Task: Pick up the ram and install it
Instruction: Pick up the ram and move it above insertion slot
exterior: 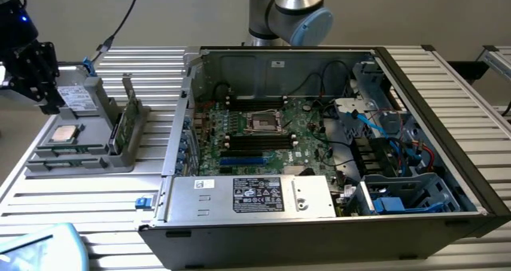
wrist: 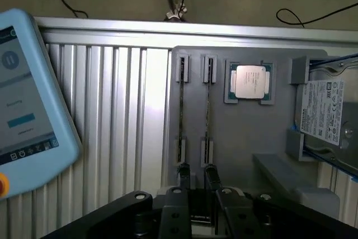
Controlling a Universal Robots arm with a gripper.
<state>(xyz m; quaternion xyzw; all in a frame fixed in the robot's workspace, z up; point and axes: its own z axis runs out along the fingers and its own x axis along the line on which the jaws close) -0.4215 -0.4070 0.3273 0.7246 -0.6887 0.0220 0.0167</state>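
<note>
The ram [exterior: 118, 129] is a thin green stick standing on edge in a slot of the grey parts holder [exterior: 119, 160], at the exterior view's left. From the wrist view the ram [wrist: 207, 107] appears edge-on, with a second thin strip [wrist: 182, 104] in the slot beside it. My gripper [exterior: 48, 105] hangs at the holder's far-left side, apart from the ram. Its two black fingertips [wrist: 183, 172] stand apart, with bare holder between them and nothing held; my gripper [wrist: 197, 173] is open.
On the holder also sit a square silver processor [wrist: 250, 81] and a labelled silver drive [wrist: 324, 110]. An open computer case [exterior: 447, 97] holds the motherboard [exterior: 279, 133], with black memory slots [exterior: 259, 140] beside the processor socket [exterior: 264, 122]. A blue-edged touchscreen pendant [wrist: 28, 104] lies beside the holder.
</note>
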